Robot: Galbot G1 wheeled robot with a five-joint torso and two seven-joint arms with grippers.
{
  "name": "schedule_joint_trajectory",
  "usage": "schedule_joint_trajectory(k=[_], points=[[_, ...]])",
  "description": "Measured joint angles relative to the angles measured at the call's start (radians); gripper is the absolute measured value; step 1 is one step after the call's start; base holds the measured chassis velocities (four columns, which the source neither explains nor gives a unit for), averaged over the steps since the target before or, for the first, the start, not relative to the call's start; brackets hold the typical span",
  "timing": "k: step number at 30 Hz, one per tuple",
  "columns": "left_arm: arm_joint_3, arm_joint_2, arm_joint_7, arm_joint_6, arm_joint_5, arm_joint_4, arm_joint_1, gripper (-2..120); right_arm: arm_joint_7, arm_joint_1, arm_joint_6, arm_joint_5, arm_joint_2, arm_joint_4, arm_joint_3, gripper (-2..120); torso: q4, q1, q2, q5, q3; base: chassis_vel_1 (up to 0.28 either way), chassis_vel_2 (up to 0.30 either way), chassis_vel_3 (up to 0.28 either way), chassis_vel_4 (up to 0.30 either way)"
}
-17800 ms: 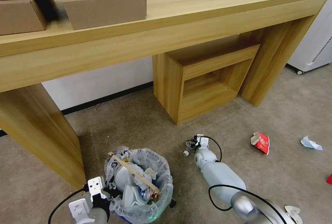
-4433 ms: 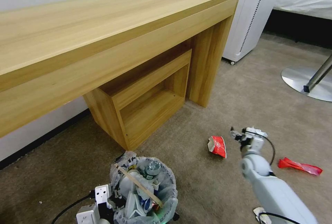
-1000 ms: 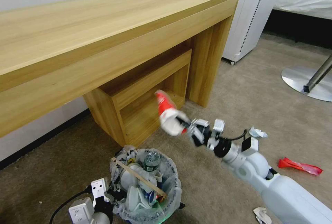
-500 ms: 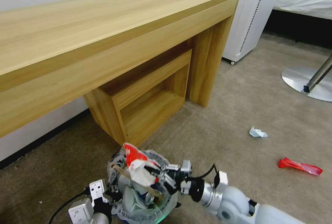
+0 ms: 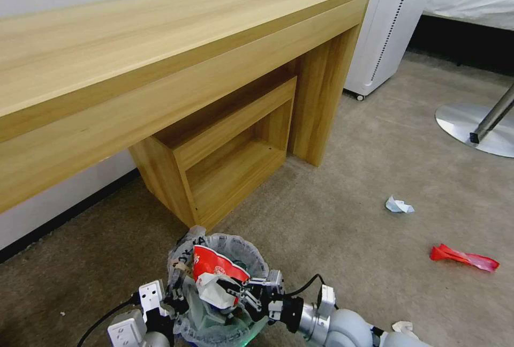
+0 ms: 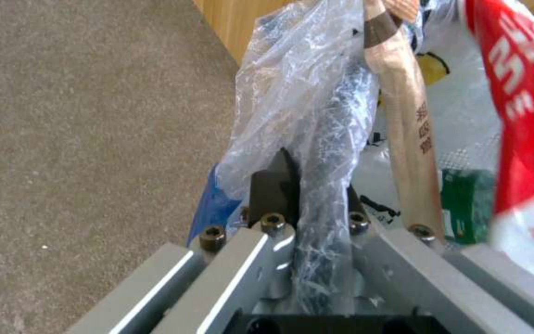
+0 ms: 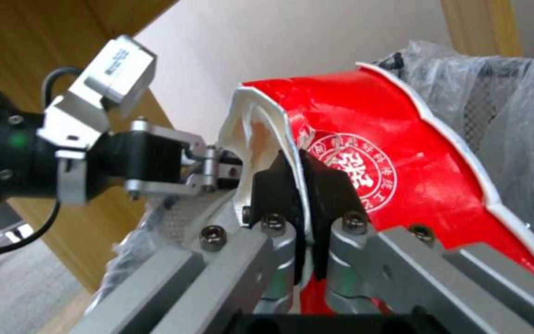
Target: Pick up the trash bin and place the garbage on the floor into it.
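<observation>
Beige floor below — with your right gripper clamping the red packet, release only inside the trash bin your left gripper grips.

The packet over the trash bin was red with a white round emblem and white edge; the bin's liner was translucent white. The floor was beige-tan, the desk light wood-grain.
</observation>
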Motion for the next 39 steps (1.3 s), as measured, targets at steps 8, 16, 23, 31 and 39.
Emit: schedule_joint_trajectory(k=[8,16,23,31,39], points=[[0.015,-0.007,0.005,-0.003,0.02,0.0,0.008,0,0.053,-0.005,-0.008,-0.014,0.008,-0.021,-0.006,0,-0.0001,0.0,0.0,-0.0001,0.0,0.0,0.0,0.0,0.0],[0.017,-0.006,0.006,-0.002,0.028,0.0,0.013,0,0.05,-0.018,0.001,-0.056,0.031,-0.076,-0.029,0,0.0,0.0,0.0,0.0001,0.0,0.0,0.0,0.0,0.0],[0.014,-0.007,0.006,-0.004,0.036,-0.003,0.02,0,0.047,-0.013,0.001,-0.077,0.038,-0.078,-0.032,0,-0.0001,0.0,0.0,0.0,0.0,0.0,0.0,0.0,0.0],[0.023,-0.025,0.015,-0.004,0.054,-0.003,0.022,0,0.001,-0.008,-0.008,-0.091,0.023,-0.073,-0.009,17,-0.0001,0.0,0.0,0.0,0.0,0.0,0.0,0.0,0.0],[0.024,-0.03,0.02,-0.004,0.059,0.0,0.023,0,-0.017,-0.007,-0.01,-0.108,0.019,-0.077,-0.003,42,-0.0001,0.0,0.0,0.0,0.0,0.0,0.0,0.0,0.0]])
